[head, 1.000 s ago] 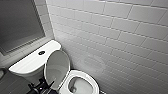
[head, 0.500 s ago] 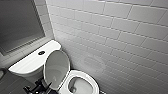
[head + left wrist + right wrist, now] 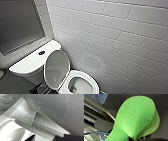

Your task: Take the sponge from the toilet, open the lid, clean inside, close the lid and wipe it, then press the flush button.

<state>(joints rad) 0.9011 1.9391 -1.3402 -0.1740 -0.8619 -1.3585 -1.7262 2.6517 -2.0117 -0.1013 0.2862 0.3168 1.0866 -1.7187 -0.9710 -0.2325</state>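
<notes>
The white toilet (image 3: 82,85) stands against the tiled wall with its oval lid (image 3: 57,67) raised and leaning back toward the tank (image 3: 30,62). The bowl lies open below it. A small dark flush button (image 3: 41,52) sits in the middle of the tank top. In the right wrist view the bright green sponge (image 3: 137,117) bulges out, folded and pinched at its base by my right gripper (image 3: 132,139), which is shut on it. My left gripper (image 3: 50,138) is open, its dark fingertips (image 3: 31,138) wide apart close to glossy white toilet surfaces (image 3: 25,116).
A wall of white tiles (image 3: 120,37) runs along the right of the toilet. A dark window or mirror panel (image 3: 17,25) sits above the tank. Dark floor tiles (image 3: 10,85) lie to the left of the toilet base.
</notes>
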